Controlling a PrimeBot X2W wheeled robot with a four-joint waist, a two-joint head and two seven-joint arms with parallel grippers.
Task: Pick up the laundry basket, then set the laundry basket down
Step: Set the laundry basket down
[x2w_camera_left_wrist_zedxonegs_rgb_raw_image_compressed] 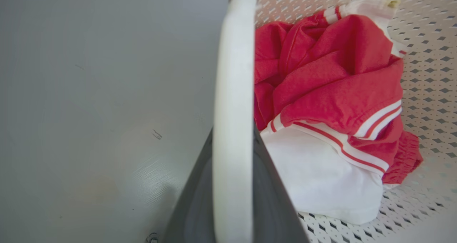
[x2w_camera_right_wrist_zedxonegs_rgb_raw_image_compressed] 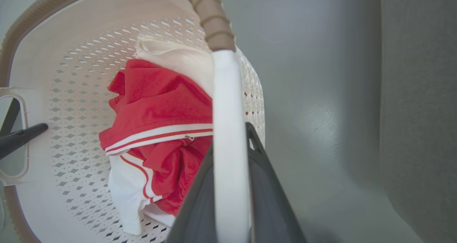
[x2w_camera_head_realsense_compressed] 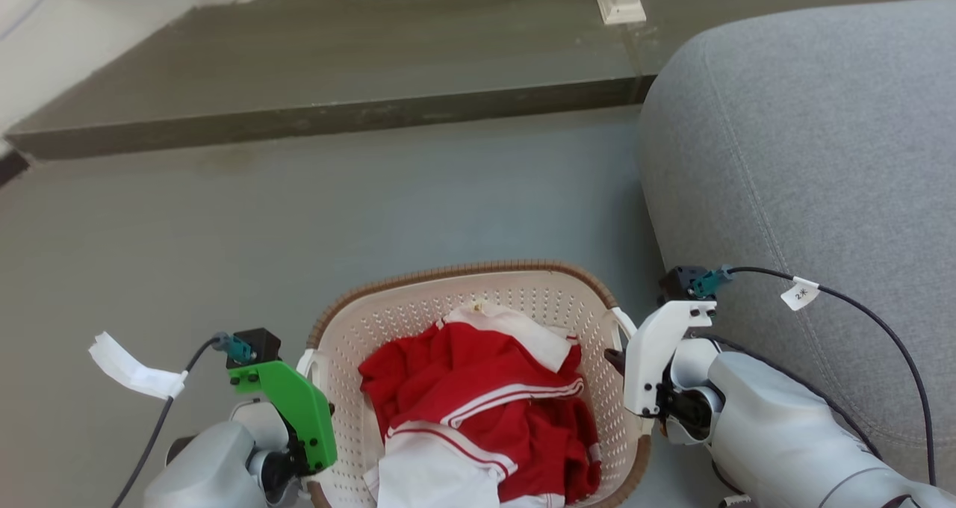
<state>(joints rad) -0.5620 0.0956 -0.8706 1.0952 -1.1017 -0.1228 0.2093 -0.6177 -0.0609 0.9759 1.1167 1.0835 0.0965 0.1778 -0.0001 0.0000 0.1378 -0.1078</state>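
Observation:
The laundry basket (x2w_camera_head_realsense_compressed: 463,273), cream perforated plastic with a brown rim, sits at the bottom centre of the head view with red and white clothes (x2w_camera_head_realsense_compressed: 478,388) inside. My left gripper (x2w_camera_head_realsense_compressed: 310,366), under a green mount, is shut on the basket's left white handle (x2w_camera_left_wrist_zedxonegs_rgb_raw_image_compressed: 234,75), which runs between its dark fingers (x2w_camera_left_wrist_zedxonegs_rgb_raw_image_compressed: 275,193). My right gripper (x2w_camera_head_realsense_compressed: 616,358), under a white mount, is shut on the right handle (x2w_camera_right_wrist_zedxonegs_rgb_raw_image_compressed: 228,103) in the same way, one finger (x2w_camera_right_wrist_zedxonegs_rgb_raw_image_compressed: 266,186) on each side. I cannot tell whether the basket touches the floor.
A grey sofa (x2w_camera_head_realsense_compressed: 814,157) stands close on the right, right beside my right arm. A dark raised step (x2w_camera_head_realsense_compressed: 336,60) crosses the far floor, with a white post (x2w_camera_head_realsense_compressed: 621,0) on it. Grey floor (x2w_camera_head_realsense_compressed: 299,209) lies ahead and to the left.

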